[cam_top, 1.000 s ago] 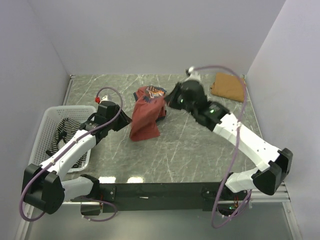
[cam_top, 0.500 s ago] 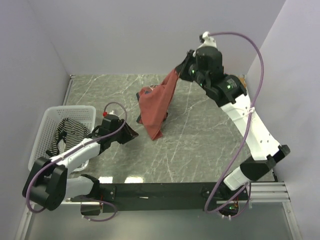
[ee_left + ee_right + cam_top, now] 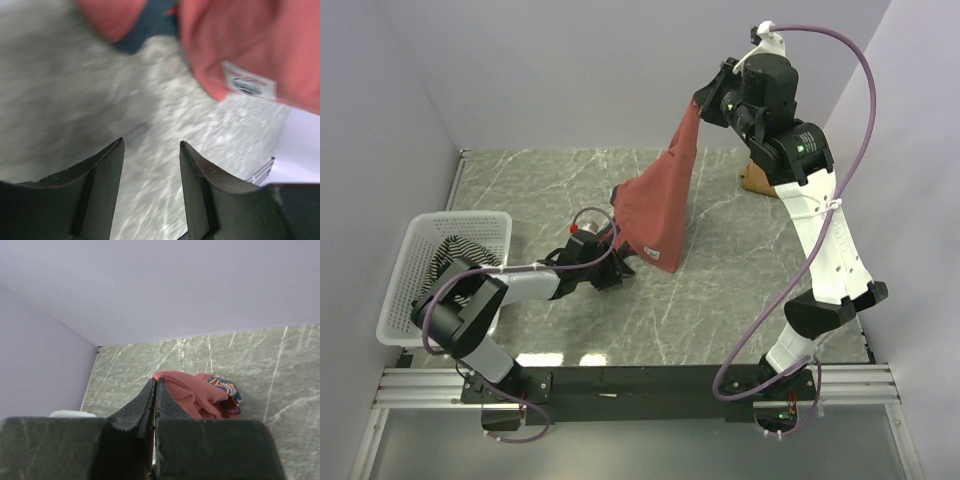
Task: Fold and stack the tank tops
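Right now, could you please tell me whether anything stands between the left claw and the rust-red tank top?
Nothing visible does. The left claw is open and empty, with only bare table between it and the hanging hem of the rust-red tank top, which the right claw holds up.

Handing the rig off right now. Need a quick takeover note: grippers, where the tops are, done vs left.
Right gripper: shut on an edge of the rust-red tank top with dark trim, raised high. The top hangs down towards the grey marbled table.
Left gripper: open and empty, low by the hanging top's lower end.
Tan-brown cloth top: lies at the far right corner, partly behind the right arm.
Black-and-white striped top: bunched in the white mesh basket on the left.
Done: the tan one looks folded.
Left: fold the red one, fetch and fold the striped one, stack all three.
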`<action>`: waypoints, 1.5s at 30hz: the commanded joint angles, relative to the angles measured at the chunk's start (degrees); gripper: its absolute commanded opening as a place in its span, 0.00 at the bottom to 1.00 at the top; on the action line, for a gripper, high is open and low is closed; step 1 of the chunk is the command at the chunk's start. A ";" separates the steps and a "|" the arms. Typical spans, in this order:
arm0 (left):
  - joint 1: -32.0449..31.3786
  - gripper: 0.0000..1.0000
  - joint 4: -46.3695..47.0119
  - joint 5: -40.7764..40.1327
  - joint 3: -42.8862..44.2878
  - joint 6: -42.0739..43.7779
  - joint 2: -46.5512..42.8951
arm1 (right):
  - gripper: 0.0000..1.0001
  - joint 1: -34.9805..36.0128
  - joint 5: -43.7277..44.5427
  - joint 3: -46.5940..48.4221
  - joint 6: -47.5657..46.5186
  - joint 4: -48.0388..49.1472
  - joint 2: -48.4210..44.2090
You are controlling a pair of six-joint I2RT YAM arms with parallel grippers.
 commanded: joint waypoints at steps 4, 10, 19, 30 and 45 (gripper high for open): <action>-3.40 0.53 4.60 -1.54 7.62 -1.96 5.86 | 0.00 -2.04 1.60 -4.00 -2.00 4.74 -3.78; -7.26 0.52 1.44 -6.72 12.89 -5.03 10.52 | 0.00 -4.15 4.15 -10.69 -2.79 7.99 -4.76; -15.00 0.50 -18.90 -19.71 27.04 -17.67 16.40 | 0.00 -7.57 5.48 -17.36 -2.35 11.67 -5.89; -18.08 0.49 -36.08 -28.08 41.81 -31.66 26.17 | 0.00 -11.62 1.44 -29.32 0.02 16.60 -11.52; -18.17 0.27 -40.92 -29.32 44.37 -33.78 30.91 | 0.00 -16.89 -4.28 -36.44 2.57 19.94 -14.95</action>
